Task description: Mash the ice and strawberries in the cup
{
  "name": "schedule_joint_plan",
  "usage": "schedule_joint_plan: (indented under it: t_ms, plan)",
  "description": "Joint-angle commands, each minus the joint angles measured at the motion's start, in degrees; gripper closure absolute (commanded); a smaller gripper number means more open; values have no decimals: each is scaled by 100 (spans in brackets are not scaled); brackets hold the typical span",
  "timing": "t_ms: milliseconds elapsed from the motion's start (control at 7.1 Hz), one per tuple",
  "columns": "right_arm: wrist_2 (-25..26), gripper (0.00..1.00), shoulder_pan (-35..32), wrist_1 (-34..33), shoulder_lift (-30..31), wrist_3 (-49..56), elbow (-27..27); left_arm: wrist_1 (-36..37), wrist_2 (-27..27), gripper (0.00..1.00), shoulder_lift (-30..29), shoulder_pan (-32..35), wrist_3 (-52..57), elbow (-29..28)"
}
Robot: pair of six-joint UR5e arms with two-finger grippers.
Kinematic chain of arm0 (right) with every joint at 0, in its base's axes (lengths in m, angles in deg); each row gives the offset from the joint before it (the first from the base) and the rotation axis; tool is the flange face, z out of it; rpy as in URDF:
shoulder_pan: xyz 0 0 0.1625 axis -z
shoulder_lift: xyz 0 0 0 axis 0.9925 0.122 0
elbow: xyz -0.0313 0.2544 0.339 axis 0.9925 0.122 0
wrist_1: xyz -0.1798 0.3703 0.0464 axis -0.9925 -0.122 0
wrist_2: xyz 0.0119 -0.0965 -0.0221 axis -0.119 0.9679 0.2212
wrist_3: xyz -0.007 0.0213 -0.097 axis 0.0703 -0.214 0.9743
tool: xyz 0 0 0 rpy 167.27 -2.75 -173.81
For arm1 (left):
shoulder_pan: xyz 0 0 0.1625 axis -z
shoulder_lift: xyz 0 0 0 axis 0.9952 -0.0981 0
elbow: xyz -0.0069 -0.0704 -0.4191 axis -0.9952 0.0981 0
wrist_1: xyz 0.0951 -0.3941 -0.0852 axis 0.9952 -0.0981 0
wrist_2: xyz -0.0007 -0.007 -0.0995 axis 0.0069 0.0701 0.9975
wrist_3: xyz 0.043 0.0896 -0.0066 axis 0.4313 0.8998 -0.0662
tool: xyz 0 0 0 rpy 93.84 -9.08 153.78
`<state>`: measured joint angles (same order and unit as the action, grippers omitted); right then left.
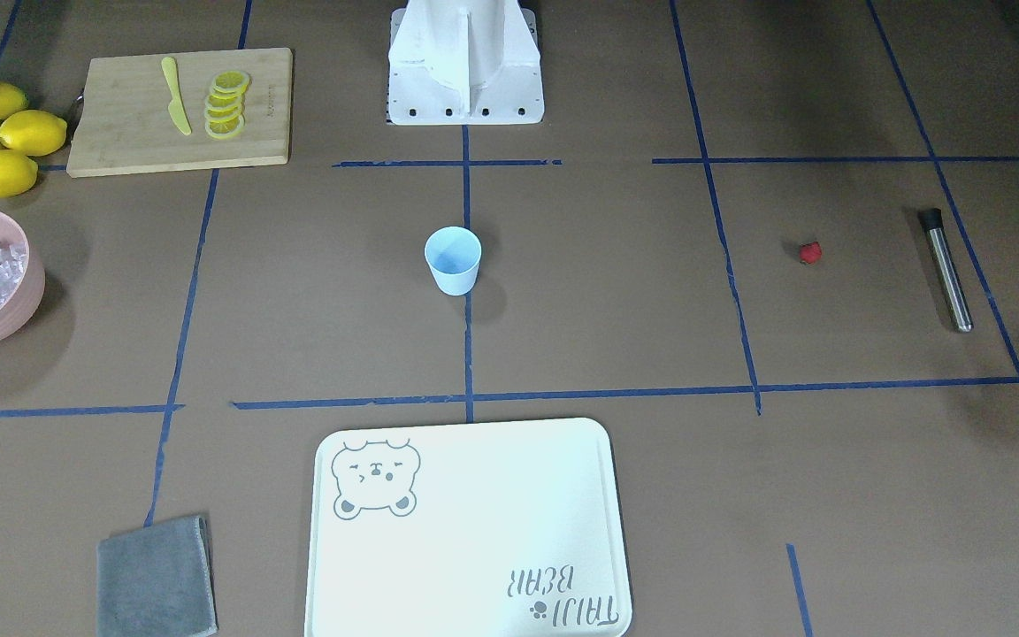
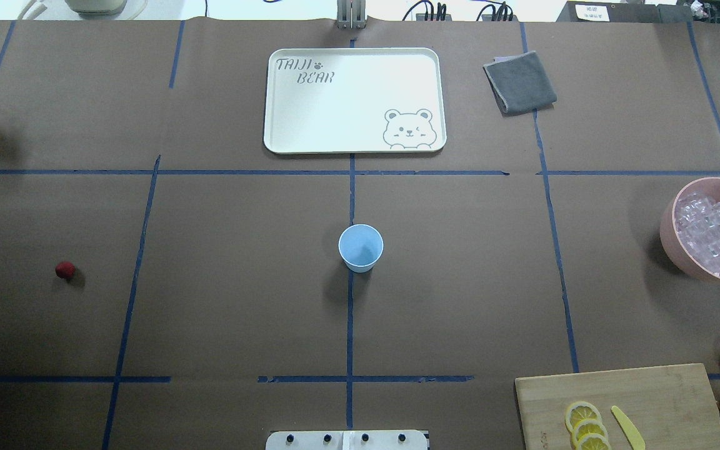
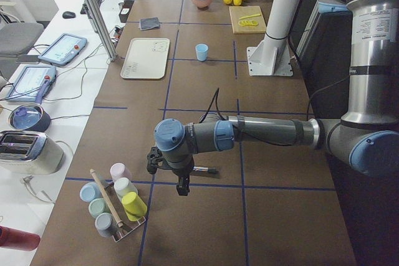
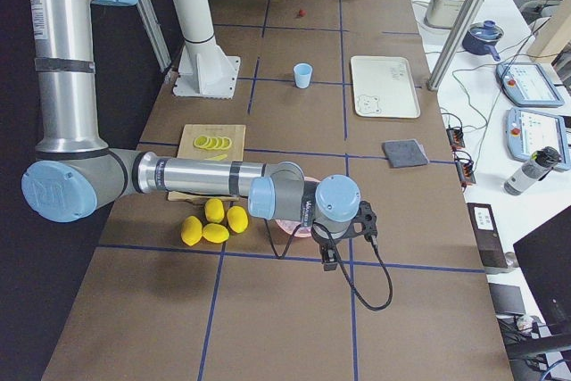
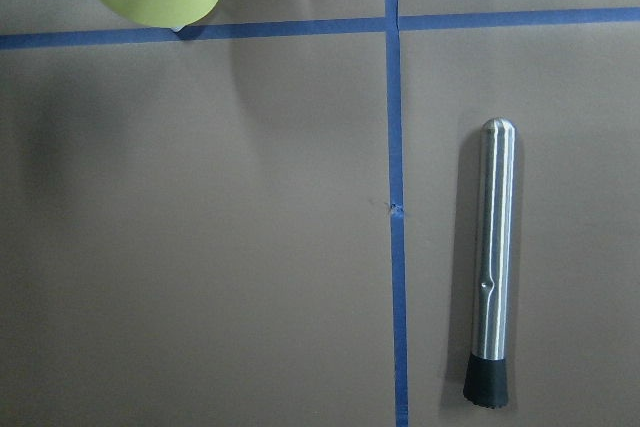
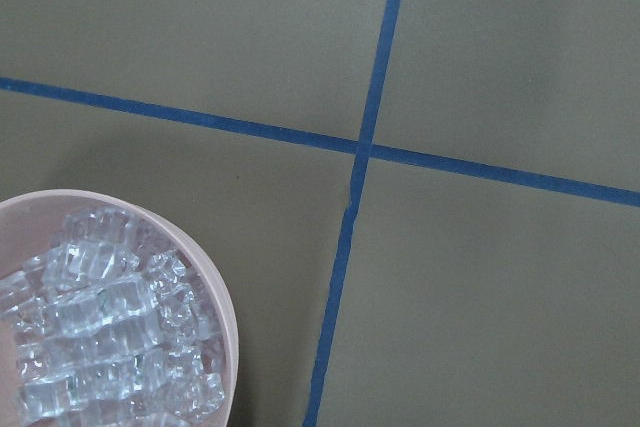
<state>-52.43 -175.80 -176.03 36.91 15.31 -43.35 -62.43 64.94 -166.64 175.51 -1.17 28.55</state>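
The pale blue cup point(image 2: 360, 247) stands upright at the table's middle, and its inside looks empty point(image 1: 453, 259). A small red strawberry point(image 2: 65, 270) lies alone on the left side point(image 1: 810, 253). Ice point(image 2: 713, 234) fills a pink bowl point(image 2: 669, 234) at the right edge, also in the right wrist view point(image 6: 100, 337). My left gripper point(image 3: 182, 190) hangs over the table's left end, above a steel muddler point(image 5: 492, 267). My right gripper point(image 4: 328, 260) hovers by the bowl at the right end. Both show only in the side views, so I cannot tell whether they are open or shut.
A white bear tray point(image 2: 354, 100) and a grey cloth point(image 2: 520, 81) lie on the far side. A wooden board point(image 1: 178, 111) holds lemon slices and a yellow knife, with whole lemons point(image 1: 1, 133) beside it. A rack of cups point(image 3: 115, 204) stands at the left end.
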Motion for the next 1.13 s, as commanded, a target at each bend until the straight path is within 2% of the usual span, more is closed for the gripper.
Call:
schedule_joint_plan:
  t_ms: [0,704,986]
  plan:
    - [148,0,0,-1,-61,-45,-18,0,8,0,0,0,0,9]
    - [167,0,0,-1,9,-219,-439,-9,17,0,0,9,0,9]
    - [367,0,323,-1,35,-256,-808,-9,17,0,0,0,0,9]
